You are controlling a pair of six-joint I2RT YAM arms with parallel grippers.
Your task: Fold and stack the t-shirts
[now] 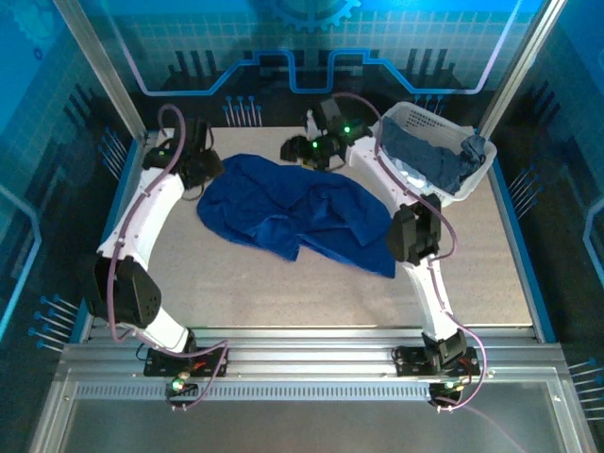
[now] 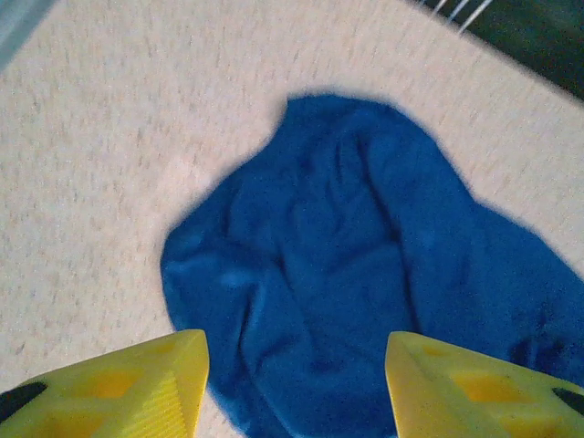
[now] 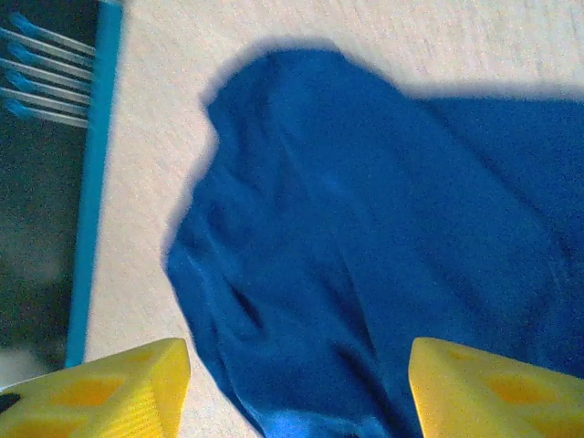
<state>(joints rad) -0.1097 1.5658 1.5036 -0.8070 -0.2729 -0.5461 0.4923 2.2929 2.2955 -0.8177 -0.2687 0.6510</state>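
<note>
Shirt: crumpled royal blue cloth t-shirt (image 1: 293, 212), far half of the beige tabletop (image 1: 283, 293);
Left gripper (image 2: 297, 383): yellow fingers apart, shirt's left end below them, unclamped;
Right gripper (image 3: 299, 379): fingers apart over shirt's far edge

The blue t-shirt (image 1: 283, 212) is crumpled, its folds cover part of it, and the right arm's elbow (image 1: 413, 234) hides its right edge. The grey-blue cloth (image 1: 429, 159) in the basket (image 1: 420, 115) is bunched; how many shirts, I cannot tell. Both wrist views cut the blue t-shirt off.
</note>
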